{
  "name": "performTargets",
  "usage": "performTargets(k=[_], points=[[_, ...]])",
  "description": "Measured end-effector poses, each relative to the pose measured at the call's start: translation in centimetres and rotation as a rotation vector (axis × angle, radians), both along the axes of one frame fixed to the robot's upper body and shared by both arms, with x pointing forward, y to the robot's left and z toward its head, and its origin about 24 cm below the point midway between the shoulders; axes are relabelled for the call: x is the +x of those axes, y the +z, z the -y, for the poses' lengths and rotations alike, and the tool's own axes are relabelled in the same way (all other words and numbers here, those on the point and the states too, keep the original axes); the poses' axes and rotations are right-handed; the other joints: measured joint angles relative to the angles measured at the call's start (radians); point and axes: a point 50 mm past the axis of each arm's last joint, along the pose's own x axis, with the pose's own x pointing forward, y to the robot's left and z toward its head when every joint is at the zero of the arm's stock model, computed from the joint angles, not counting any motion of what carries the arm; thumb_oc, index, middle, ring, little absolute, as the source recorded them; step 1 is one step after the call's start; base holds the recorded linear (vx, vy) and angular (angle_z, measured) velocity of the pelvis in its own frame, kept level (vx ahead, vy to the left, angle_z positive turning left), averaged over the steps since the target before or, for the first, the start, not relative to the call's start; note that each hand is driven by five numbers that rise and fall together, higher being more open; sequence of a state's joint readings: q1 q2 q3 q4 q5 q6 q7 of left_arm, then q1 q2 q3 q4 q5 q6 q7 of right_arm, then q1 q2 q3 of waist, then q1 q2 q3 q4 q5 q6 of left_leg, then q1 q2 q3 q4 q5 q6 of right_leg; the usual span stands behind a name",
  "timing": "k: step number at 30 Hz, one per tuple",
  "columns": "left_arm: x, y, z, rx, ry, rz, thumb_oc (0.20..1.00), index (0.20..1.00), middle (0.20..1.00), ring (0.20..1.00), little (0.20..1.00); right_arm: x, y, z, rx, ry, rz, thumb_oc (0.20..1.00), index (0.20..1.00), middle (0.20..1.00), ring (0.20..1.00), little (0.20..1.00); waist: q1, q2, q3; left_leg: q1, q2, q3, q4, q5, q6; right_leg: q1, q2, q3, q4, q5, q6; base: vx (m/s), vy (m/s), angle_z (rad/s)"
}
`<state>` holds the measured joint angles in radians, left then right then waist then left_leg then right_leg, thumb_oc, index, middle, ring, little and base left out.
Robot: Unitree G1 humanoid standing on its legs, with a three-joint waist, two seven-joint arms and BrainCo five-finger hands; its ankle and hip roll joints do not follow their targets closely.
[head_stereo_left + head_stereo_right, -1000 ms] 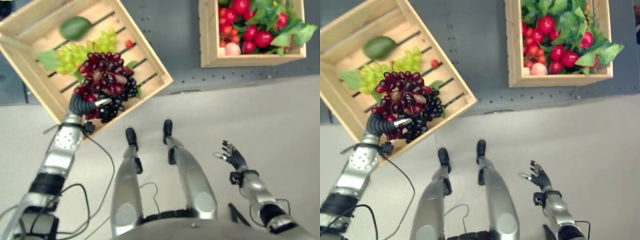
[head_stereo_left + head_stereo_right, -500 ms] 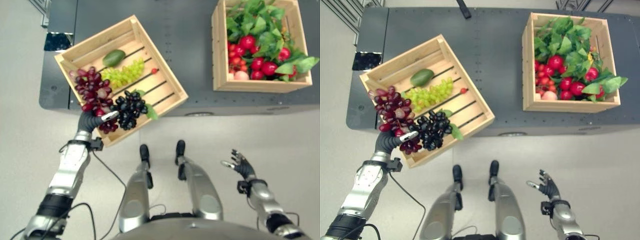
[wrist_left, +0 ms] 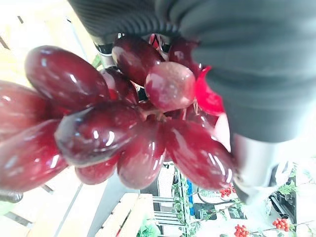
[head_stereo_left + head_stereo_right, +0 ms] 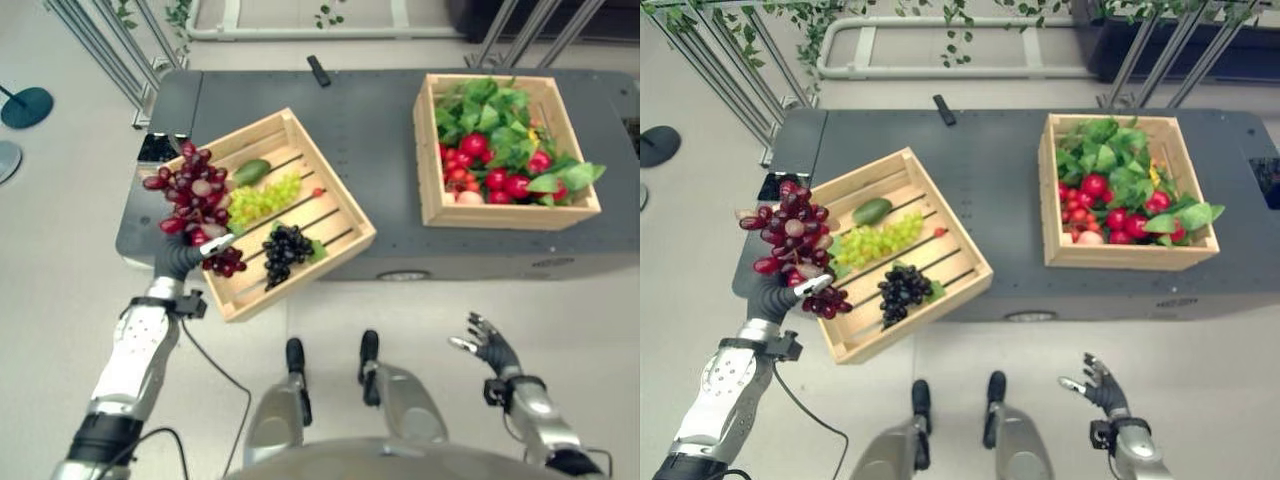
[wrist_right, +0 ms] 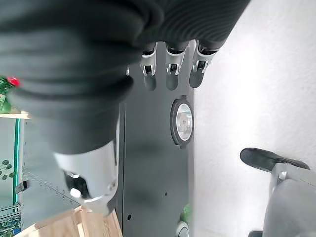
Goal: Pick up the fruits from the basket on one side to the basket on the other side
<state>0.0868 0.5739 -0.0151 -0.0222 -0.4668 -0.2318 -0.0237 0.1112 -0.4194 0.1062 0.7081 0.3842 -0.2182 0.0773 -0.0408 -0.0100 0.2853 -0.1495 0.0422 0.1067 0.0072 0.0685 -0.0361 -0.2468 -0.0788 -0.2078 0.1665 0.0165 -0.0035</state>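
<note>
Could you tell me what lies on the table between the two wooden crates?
A small black object: between the left crate and the right crate, the right eye view shows it near the table's far edge.

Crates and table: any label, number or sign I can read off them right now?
None readable. The two wooden crates show bare slats, with no print on the dark table. The left hand holds the red grapes; nothing on them either.

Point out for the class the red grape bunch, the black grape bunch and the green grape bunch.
red grape bunch (image 4: 790, 238): right eye view, middle of the cluster held in the left hand.
black grape bunch (image 4: 900, 288): right eye view, centre of the dark cluster.
green grape bunch (image 4: 262, 199): left eye view, middle of the pale cluster.
</note>
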Motion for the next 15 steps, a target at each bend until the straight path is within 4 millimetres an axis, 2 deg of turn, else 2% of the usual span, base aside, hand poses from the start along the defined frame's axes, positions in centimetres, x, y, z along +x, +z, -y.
performTargets(k=[4,9,12,13,14,15], points=[[-0.4,-0.4,0.0,-0.006,-0.001,-0.017,0.200,0.200,0.200,0.200,0.200,-0.2,0.0,0.0,0.001,0.002,0.000,1.000,1.000,1.000,1.000,1.000,0.000,0.002,-0.022,0.005,0.000,0.000,-0.009,0.007,-0.001,0.003,0.002,0.000,-0.007,0.000,0.000,0.04,0.006,0.00],[-0.6,-0.5,0.0,-0.030,-0.007,-0.019,0.200,0.200,0.200,0.200,0.200,0.1,1.0,-0.1,0.007,0.020,0.047,1.000,1.000,1.000,1.000,1.000,-0.001,0.005,-0.023,0.023,0.000,0.000,-0.020,0.008,-0.003,0.017,0.002,-0.002,-0.008,-0.003,0.003,0.01,0.000,0.00],[-0.8,0.0,0.3,-0.029,-0.029,-0.001,0.200,0.200,0.200,0.200,0.200,1.4,3.0,-0.1,-0.007,0.075,0.131,1.000,1.000,1.000,1.000,1.000,-0.001,0.007,-0.026,0.024,0.000,0.000,-0.022,0.008,-0.003,0.018,0.002,-0.002,-0.009,-0.003,0.003,0.03,-0.006,-0.01],[-0.9,0.1,0.4,-0.026,-0.042,0.003,0.200,0.200,0.200,0.200,0.200,2.2,4.9,0.1,-0.027,0.135,0.201,1.000,1.000,1.000,1.000,1.000,-0.003,0.012,-0.028,0.027,-0.001,0.001,-0.025,0.008,-0.002,0.019,0.002,-0.001,-0.009,-0.003,0.003,0.03,-0.014,-0.03],[-0.9,0.3,0.4,-0.021,-0.052,0.007,0.200,0.200,0.200,0.200,0.200,2.6,6.0,0.3,-0.028,0.158,0.236,1.000,1.000,1.000,1.000,1.000,-0.004,0.012,-0.030,0.031,0.000,0.001,-0.026,0.009,-0.002,0.022,0.002,-0.001,-0.010,-0.003,0.003,0.03,-0.016,-0.01],[-0.9,0.6,0.4,-0.004,-0.072,0.013,0.200,0.200,0.200,0.200,0.200,3.2,8.8,0.9,-0.036,0.231,0.317,1.000,1.000,1.000,1.000,1.000,-0.004,0.018,-0.034,0.037,-0.001,0.001,-0.028,0.005,0.001,0.028,0.002,-0.001,-0.011,-0.004,0.003,0.03,-0.012,0.00]])
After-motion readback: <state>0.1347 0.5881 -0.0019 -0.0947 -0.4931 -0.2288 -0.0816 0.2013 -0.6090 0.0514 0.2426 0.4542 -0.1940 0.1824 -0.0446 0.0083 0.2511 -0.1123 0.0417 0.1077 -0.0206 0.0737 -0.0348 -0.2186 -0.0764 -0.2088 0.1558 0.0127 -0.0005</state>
